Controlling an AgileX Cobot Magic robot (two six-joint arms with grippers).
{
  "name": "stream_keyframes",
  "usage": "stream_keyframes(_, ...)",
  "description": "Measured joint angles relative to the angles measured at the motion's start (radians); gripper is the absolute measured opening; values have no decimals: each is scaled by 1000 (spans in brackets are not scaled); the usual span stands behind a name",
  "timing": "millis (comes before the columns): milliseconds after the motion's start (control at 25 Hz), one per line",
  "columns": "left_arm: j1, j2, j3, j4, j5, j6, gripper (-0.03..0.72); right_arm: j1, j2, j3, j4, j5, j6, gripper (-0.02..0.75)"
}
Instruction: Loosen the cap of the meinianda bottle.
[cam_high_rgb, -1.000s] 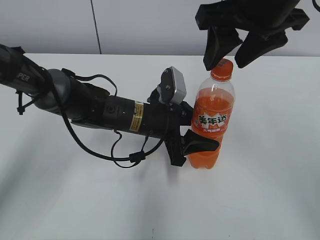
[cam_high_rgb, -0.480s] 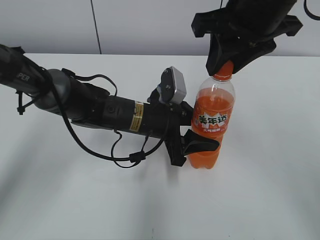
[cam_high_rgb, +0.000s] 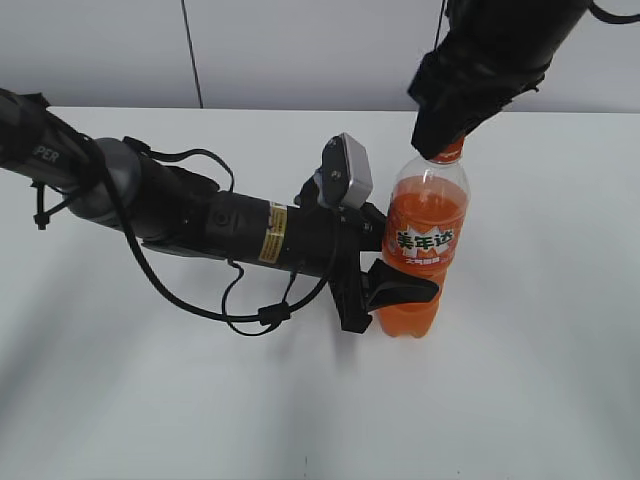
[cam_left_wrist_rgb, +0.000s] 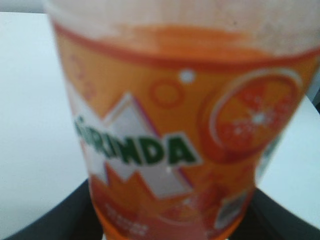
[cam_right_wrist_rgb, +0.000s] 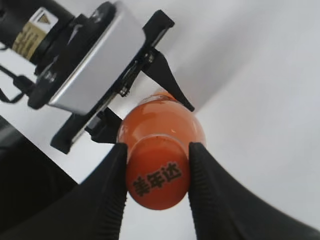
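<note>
The meinianda bottle (cam_high_rgb: 424, 250) stands upright on the white table, clear plastic with orange soda and an orange label; it fills the left wrist view (cam_left_wrist_rgb: 175, 140). My left gripper (cam_high_rgb: 385, 285) is shut on its lower body from the left, black fingers (cam_high_rgb: 405, 287) on either side. My right gripper (cam_high_rgb: 445, 140) comes down from above and is shut on the orange cap (cam_right_wrist_rgb: 157, 172), whose top carries dark characters. Both black fingers (cam_right_wrist_rgb: 107, 185) press against the cap's sides. In the exterior view the cap is mostly hidden by the gripper.
The left arm (cam_high_rgb: 200, 215) lies low across the table from the left edge, with a looping black cable (cam_high_rgb: 250, 310) beside it. The white table (cam_high_rgb: 530, 380) runs to a pale back wall.
My right gripper has come down from above the cap, turned as it lined up, then closed its fingers onto it. The left gripper and bottle have not moved.
</note>
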Motion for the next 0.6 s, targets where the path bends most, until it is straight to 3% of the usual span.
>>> stream_keyframes(360, 0, 0, 0, 1, 0, 6, 410, 0, 0, 0, 5, 8, -857, 278)
stream_keyframes(600, 0, 0, 0, 1, 0, 10, 409, 0, -1, -1, 6, 14, -1015, 279)
